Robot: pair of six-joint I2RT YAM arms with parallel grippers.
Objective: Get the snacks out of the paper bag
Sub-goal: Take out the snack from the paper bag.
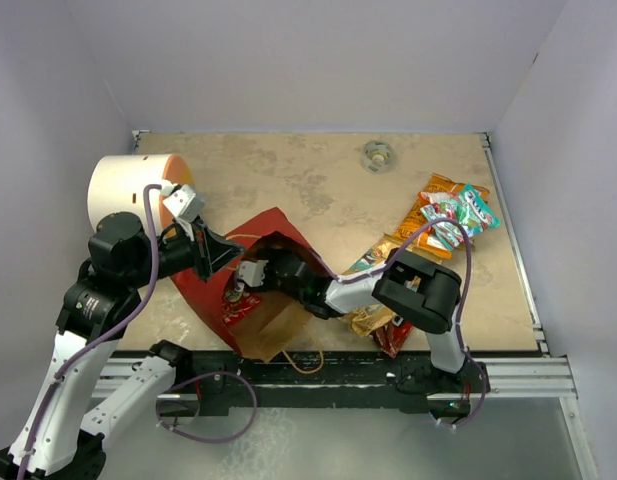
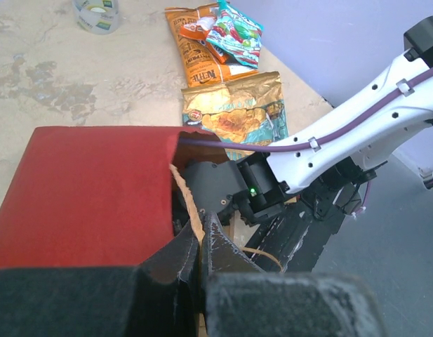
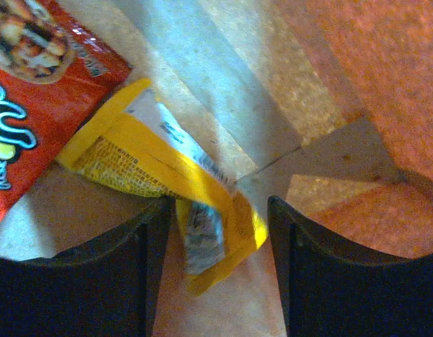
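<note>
Beside the white cylinder point(image 1: 128, 190), the left gripper point(image 2: 200, 242) is clamped on the cord handle of the paper bag point(image 2: 90, 189), which lies on its side near the front edge of the table point(image 1: 288, 180). The right gripper point(image 3: 217, 217) is inside the bag, jaws apart astride a yellow packet point(image 3: 139, 158) next to a red packet point(image 3: 41, 98). Further right, a tan-gold packet point(image 2: 230, 112), an orange packet point(image 2: 198, 60) and a teal packet point(image 2: 234, 31) lie out on the table.

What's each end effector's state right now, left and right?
Left end effector: shut on the cord handle of the red paper gift bag.
Right end effector: open inside the bag, fingers either side of a crinkly yellow foil snack packet.
</note>
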